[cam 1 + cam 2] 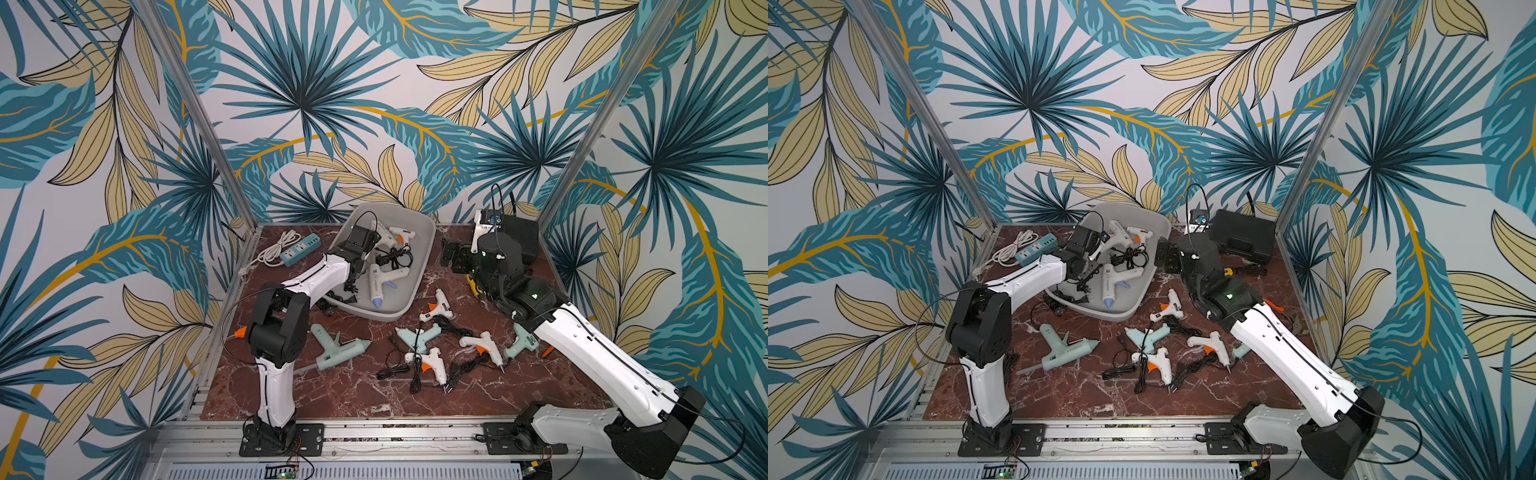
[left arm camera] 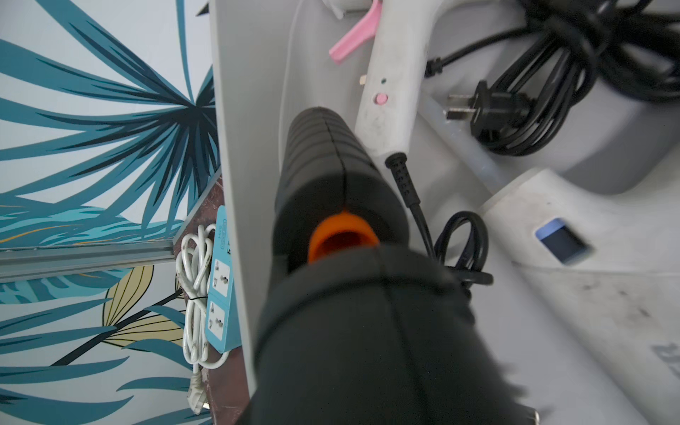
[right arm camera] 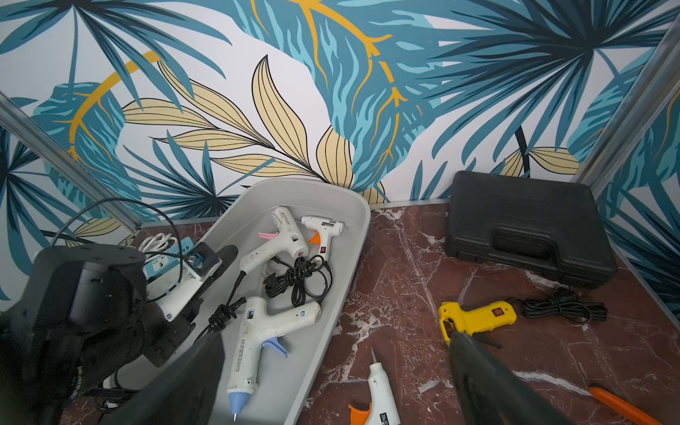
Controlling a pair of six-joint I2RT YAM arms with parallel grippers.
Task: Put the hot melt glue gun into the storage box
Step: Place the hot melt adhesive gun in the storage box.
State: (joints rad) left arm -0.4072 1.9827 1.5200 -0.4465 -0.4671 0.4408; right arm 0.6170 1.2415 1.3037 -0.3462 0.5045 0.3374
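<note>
Currently the left end effector (image 1: 352, 272) is down inside the storage box (image 1: 374, 312), at the tub's 9 o'clock side, and is closed to a narrow gap on the black glue gun (image 2: 331, 176). In the left wrist view that gun fills the middle, its ribbed black grip and orange collar just beside the box's grey wall. The fingers themselves are lost in the blurred black mass nearest the lens, and whether the gun touches the box floor I cannot tell. Just past it lie a white glue gun with a pink trigger (image 2: 393, 73) and a coiled black cord (image 2: 552, 73). The box stands at 12 o'clock on the marble-patterned surface (image 1: 332, 395) and also holds a small white gun with an orange trigger (image 3: 322, 228) and a large white gun with a blue trigger (image 3: 257, 331). The right end effector (image 3: 335, 338) hangs at the box's 3 o'clock side with its jaws spread wide and empty, above the surface. A yellow glue gun (image 3: 474, 320) lies on the surface near it, and the black hard case (image 3: 526, 228) sits shut in the 1 o'clock corner. A mint glue gun (image 1: 338, 349) lies at 8 o'clock.
</note>
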